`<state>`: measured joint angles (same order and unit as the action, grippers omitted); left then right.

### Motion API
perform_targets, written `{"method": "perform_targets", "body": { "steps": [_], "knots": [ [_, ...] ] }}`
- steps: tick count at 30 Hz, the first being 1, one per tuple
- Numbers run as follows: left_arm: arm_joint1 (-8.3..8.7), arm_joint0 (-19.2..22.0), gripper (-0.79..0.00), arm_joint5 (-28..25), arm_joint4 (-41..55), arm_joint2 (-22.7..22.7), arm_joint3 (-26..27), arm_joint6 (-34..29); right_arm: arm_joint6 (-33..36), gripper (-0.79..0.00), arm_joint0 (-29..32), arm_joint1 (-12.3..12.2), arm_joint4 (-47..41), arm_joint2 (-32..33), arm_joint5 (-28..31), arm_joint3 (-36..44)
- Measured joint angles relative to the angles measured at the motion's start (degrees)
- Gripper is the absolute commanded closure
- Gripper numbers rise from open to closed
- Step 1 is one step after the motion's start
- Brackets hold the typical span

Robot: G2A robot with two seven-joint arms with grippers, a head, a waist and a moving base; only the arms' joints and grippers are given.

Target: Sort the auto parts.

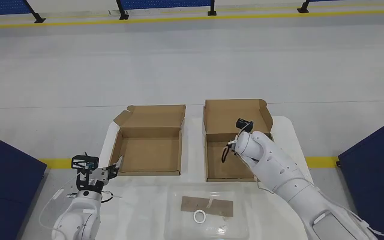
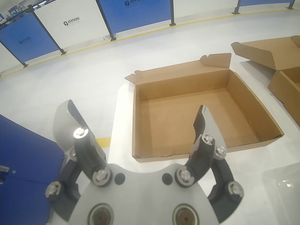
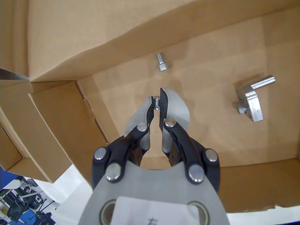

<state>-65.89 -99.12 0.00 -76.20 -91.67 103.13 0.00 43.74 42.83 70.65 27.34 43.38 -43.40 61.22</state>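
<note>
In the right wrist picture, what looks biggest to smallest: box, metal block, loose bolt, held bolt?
1. box
2. metal block
3. loose bolt
The held bolt is mostly hidden, so I can't rank it.

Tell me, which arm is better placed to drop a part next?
The right, I'd say: the right hand grips a small bolt over the right box, where another bolt and a bracket lie. The left hand is open and empty.

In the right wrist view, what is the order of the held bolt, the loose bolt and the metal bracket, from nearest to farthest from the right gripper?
1. held bolt: pinched between the fingers of the right gripper.
2. loose bolt: on the floor of the box, just beyond the fingertips.
3. metal bracket: on the same floor, farther off to one side.
</note>
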Motion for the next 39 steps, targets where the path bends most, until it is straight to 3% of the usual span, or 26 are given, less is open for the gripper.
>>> {"method": "perform_targets", "body": {
  "steps": [9,31,34,36,39],
  "knots": [
    [0.0,0.0,-0.785,0.0,0.0,0.0,0.0,0.0,-3.08,0.0,1.44,0.74,1.4,-0.37,0.26,-0.14],
    [0.0,0.0,-0.785,0.0,0.0,0.0,0.0,0.0,-2.94,0.0,0.92,2.64,3.39,-0.27,-0.36,-3.02],
    [0.0,0.0,-0.785,0.0,0.0,0.0,0.0,0.0,-2.73,-0.055,0.85,2.84,3.71,-0.22,-0.28,-3.38],
    [0.0,0.0,-0.785,0.0,0.0,0.0,0.0,0.0,-2.58,-0.142,0.79,2.98,3.84,-0.12,-0.21,-3.64],
    [0.0,0.0,-0.785,0.0,0.0,0.0,0.0,0.0,-2.5,-0.169,0.77,3.16,3.99,0.08,-0.13,-3.88]
  ]
}}
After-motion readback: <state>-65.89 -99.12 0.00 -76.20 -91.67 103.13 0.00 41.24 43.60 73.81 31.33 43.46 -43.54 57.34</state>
